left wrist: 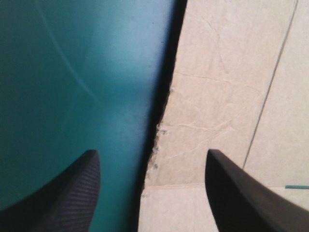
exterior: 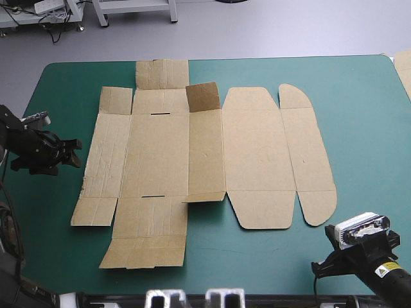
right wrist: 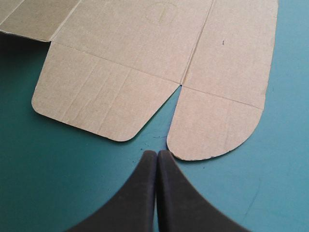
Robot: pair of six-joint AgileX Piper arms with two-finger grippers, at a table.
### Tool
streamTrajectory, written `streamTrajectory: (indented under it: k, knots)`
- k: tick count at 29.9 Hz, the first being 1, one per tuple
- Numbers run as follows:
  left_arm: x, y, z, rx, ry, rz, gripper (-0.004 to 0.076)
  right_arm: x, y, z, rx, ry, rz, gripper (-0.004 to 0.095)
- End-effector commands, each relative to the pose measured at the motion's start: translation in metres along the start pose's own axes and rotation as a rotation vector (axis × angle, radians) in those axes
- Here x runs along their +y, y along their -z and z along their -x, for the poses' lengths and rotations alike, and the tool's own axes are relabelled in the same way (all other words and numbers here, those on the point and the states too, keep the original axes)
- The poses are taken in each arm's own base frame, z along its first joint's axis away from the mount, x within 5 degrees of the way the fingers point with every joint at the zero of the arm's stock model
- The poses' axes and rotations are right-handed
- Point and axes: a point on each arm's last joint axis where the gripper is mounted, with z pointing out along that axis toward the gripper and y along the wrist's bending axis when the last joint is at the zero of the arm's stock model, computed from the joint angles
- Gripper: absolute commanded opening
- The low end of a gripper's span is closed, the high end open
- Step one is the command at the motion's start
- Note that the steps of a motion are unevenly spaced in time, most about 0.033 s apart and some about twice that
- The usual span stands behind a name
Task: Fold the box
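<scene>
Brown board, the box [exterior: 192,160] lies spread almost flat on the teal-green table [exterior: 359,115], all its panels opened out. Only two small flaps stand up, near the middle of the box's far and near sides.

The left gripper [left wrist: 152,154] is at the left edge of the box, with its black fingers [left wrist: 72,193] set wide apart. One finger is over the bare cover just beside the box and the other is over the board, so the rough edge of the box runs between them (I cannot tell if a finger touches the board).

The right gripper [right wrist: 157,153] is by the near right corner of the box, its fingers pressed together into one point and holding nothing. Its tip is just short of the box, aimed at the notch between the wide rounded flap [right wrist: 96,96] and the narrow rounded flap [right wrist: 212,125].

A second piece of board [exterior: 404,64] shows well apart from the box's far right corner, at the table's edge.
</scene>
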Motion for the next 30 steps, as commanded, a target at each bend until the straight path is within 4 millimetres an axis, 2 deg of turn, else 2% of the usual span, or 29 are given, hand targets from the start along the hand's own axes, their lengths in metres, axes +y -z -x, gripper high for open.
streamTrajectory:
  k: [1,8,15,25,30]
  knots:
    - [-0.01,-0.002,0.002,0.026,-0.045,-0.124,0.0456,-0.003,0.003,0.012,-0.068,-0.001,-0.022,-0.0018]
    - [0.0,-0.043,0.004,0.121,-0.07,-0.146,0.0456,-0.003,0.003,0.012,-0.068,-0.003,-0.022,-0.0018]
    - [-0.005,-0.062,0.002,0.103,-0.098,-0.269,0.0456,-0.003,0.003,0.012,-0.069,-0.006,-0.021,-0.0018]
    - [-0.012,-0.104,-0.011,0.171,-0.029,-0.502,0.0456,-0.003,0.003,0.013,-0.07,-0.03,-0.019,-0.0018]
    - [-0.016,-0.111,-0.014,0.193,-0.03,-0.591,0.0447,-0.003,0.003,0.013,-0.07,-0.047,-0.018,-0.0018]
